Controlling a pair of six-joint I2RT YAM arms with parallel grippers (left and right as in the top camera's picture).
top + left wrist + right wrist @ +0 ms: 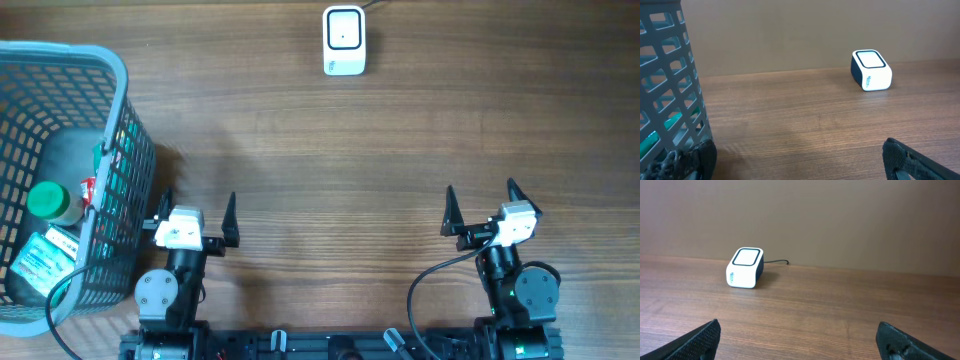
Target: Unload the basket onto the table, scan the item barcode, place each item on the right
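We see a brown wood-grain table [320,190] filling the overhead view, its grain running left to right. At its left edge stands a grey plastic basket [128,170] with upright, lattice-walled sides, and a plain tan wall [840,220] backs the table's far side.

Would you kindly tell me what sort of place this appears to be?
Probably a mock shop checkout: a white barcode scanner on a wooden table, and a grey basket of groceries.

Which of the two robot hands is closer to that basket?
The left hand, which sits right beside the grey basket. The right hand stands far off on the other side. Both are open and empty.
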